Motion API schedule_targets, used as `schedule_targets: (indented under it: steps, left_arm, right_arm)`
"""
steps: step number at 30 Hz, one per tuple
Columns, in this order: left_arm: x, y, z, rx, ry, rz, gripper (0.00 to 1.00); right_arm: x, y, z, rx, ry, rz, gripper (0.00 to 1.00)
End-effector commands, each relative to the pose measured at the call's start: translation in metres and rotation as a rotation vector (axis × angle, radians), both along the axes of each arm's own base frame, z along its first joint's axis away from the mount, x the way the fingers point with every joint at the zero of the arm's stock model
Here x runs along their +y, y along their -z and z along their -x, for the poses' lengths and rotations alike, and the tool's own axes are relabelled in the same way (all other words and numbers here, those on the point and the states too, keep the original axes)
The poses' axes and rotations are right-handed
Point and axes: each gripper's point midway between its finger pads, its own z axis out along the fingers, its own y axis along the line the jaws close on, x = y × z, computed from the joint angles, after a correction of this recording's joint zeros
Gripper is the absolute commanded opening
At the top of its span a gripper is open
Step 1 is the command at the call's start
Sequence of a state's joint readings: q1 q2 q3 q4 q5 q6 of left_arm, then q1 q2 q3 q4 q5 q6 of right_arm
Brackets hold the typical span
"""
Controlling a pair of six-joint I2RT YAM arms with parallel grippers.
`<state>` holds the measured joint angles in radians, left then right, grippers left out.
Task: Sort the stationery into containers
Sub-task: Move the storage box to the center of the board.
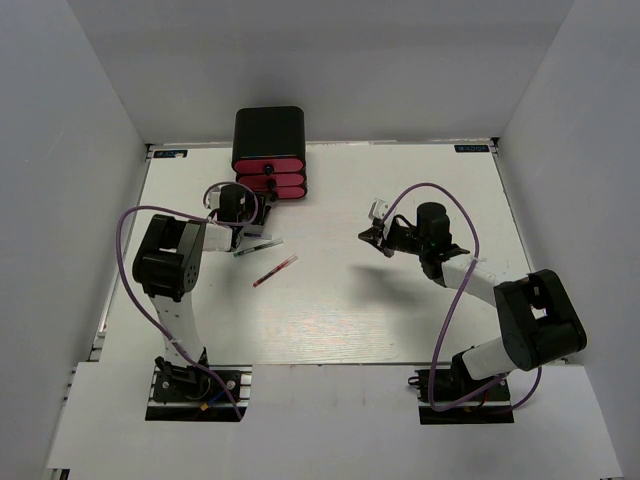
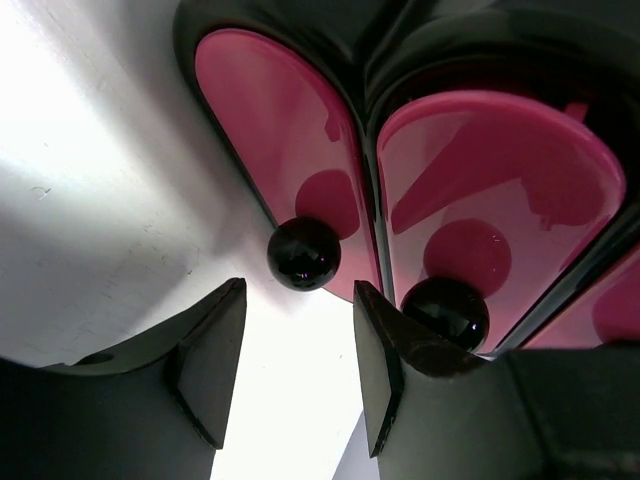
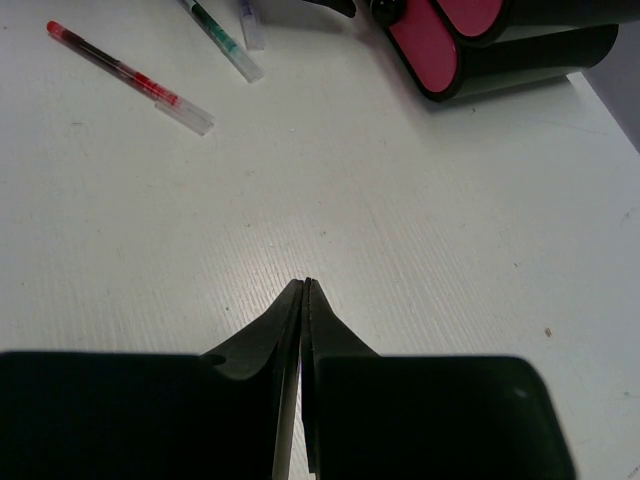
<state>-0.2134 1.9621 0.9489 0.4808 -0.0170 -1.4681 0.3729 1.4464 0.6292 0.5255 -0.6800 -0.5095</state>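
The black box (image 1: 268, 132) with three pink drawers (image 1: 270, 178) stands at the table's back. My left gripper (image 1: 256, 206) is right in front of it, open and empty. In the left wrist view my left gripper (image 2: 299, 292) has its jaws apart just below a black round knob (image 2: 303, 253) on a pink drawer front (image 2: 270, 130). A second knob (image 2: 446, 310) sits beside the right finger (image 2: 385, 360). A green pen (image 1: 258, 246) and a red pen (image 1: 275, 271) lie on the table. My right gripper (image 1: 370, 235) is shut and empty above the table's middle.
In the right wrist view my right gripper (image 3: 305, 285) points over bare white table toward the red pen (image 3: 130, 78), the green pen (image 3: 222, 40), a small clear item (image 3: 250, 20) and the box (image 3: 500, 40). White walls enclose the table.
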Motion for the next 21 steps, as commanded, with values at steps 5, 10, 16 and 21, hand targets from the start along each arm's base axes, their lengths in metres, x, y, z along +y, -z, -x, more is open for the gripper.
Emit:
schedule_targets:
  steps: [5, 10, 16, 21]
  left_arm:
    - [-0.006, -0.013, -0.012, -0.063, 0.001, 0.014, 0.57]
    - [-0.007, -0.013, -0.018, -0.074, 0.001, 0.016, 0.57]
    - [-0.006, -0.008, -0.022, -0.062, -0.008, 0.01, 0.55]
    - [-0.006, -0.003, -0.021, -0.053, -0.008, 0.008, 0.43]
  right_arm:
    - [-0.001, -0.009, -0.005, -0.05, -0.001, -0.01, 0.06]
    - [-0.002, -0.008, -0.005, -0.047, -0.001, -0.008, 0.06]
    - [-0.003, -0.007, -0.006, -0.046, 0.003, -0.006, 0.06]
    - [-0.003, -0.006, -0.006, -0.045, 0.0, -0.005, 0.06]
